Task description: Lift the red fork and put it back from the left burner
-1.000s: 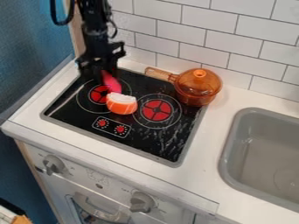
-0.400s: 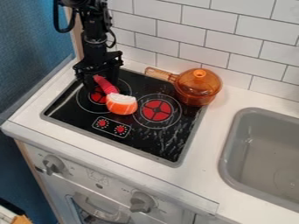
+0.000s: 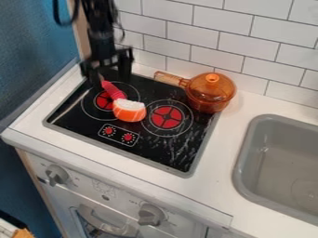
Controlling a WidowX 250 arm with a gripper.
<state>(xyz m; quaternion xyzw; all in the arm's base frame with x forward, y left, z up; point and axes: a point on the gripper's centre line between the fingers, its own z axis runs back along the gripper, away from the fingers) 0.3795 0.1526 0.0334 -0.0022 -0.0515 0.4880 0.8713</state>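
The gripper (image 3: 108,76) hangs over the back of the left burner, its two fingers wide apart with nothing held between them. Just below and in front of it, the red fork (image 3: 112,91) lies slanted across the left burner (image 3: 103,99). Its back end is close under the gripper, and its front end meets the orange and white toy sushi piece (image 3: 129,111).
An orange lidded pot (image 3: 211,93) stands at the stove's back right corner, its orange handle pointing left. The right burner (image 3: 166,116) is beside the sushi piece. A grey sink (image 3: 248,153) lies to the right, and a tiled wall (image 3: 211,44) runs behind.
The fork's back end has swung left since the earliest frame. Over the last half second the gripper has risen a little from the fork, and its fingers have spread. The sushi piece has stayed put.
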